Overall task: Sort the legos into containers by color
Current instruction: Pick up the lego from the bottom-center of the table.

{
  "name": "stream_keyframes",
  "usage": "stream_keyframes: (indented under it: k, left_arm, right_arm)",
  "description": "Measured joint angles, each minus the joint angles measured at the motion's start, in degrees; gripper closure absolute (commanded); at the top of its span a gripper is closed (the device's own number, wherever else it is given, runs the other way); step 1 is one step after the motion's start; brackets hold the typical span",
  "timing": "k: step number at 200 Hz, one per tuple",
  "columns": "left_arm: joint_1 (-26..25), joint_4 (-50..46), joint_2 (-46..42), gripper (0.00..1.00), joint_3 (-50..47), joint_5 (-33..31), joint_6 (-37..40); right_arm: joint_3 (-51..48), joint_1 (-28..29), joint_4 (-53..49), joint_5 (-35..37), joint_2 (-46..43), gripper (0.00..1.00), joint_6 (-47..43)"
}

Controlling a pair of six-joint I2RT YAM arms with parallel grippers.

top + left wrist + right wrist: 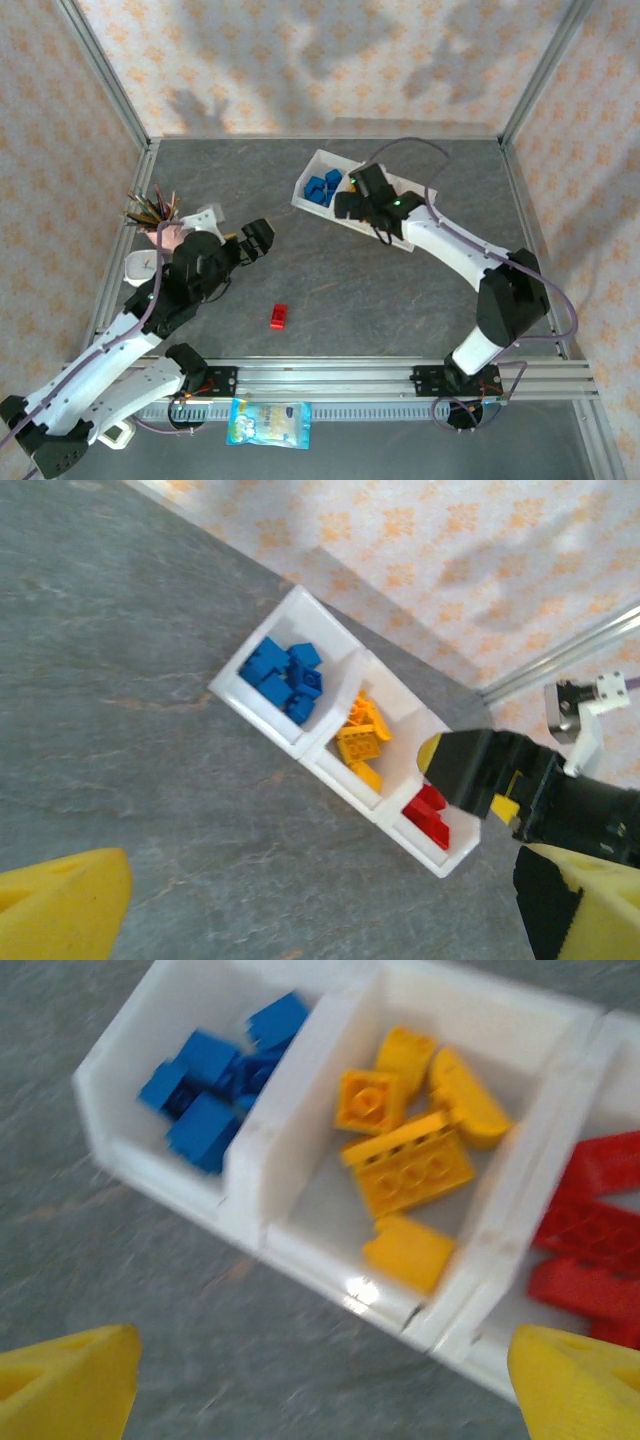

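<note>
One red brick [278, 316] lies loose on the near table [400, 300], unsorted, seemingly the last. Beyond it to the left, my left gripper [258, 240] hangs wide open, empty. Far right, my right gripper [325, 1375] gapes empty over the tray [262, 1150], which holds blue bricks [205, 1090], yellow bricks [410, 1160] and red bricks [590, 1240] in separate compartments.

blue, yellow, red legos [405, 1165], white tray [252, 1155]

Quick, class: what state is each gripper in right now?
Left gripper: open, holding nothing.
Right gripper: open, holding nothing.
</note>
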Motion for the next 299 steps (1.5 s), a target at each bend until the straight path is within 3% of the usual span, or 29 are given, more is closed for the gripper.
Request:
stream_keyframes:
  k: [69, 121, 163, 230, 252, 299]
  left_arm:
    - [0.0, -14.9, -13.6, 0.01, -2.3, -6.2, -6.5]
    - [0.0, -24.9, -20.3, 0.01, -2.5, -10.2, -11.4]
    - [0.0, -28.5, -22.5, 0.01, -2.6, -11.8, -13.4]
    - [0.0, -29.6, -22.7, 0.01, -3.3, -12.1, -14.4]
    - [0.0, -29.6, -22.7, 0.01, -3.3, -12.2, -14.4]
    - [0.0, -29.6, -22.7, 0.01, -3.3, -12.2, -14.4]
  right_arm:
    - [-3.5, 23.3, -2.3, 0.1, 1.6, 0.03, 12.9]
    - [-3.4, 33.0, -1.9, 0.4, 10.8, 0.00, 19.8]
    - [-1.4, 36.5, -2.0, 0.5, 16.6, 0.00, 21.2]
    - [5.3, 37.7, -2.6, 0.9, 23.0, 0.01, 21.2]
    - [6.1, 37.8, -3.5, 1.6, 24.1, 0.06, 21.0]
    - [7.5, 37.8, -4.4, 2.9, 25.2, 0.27, 20.5]
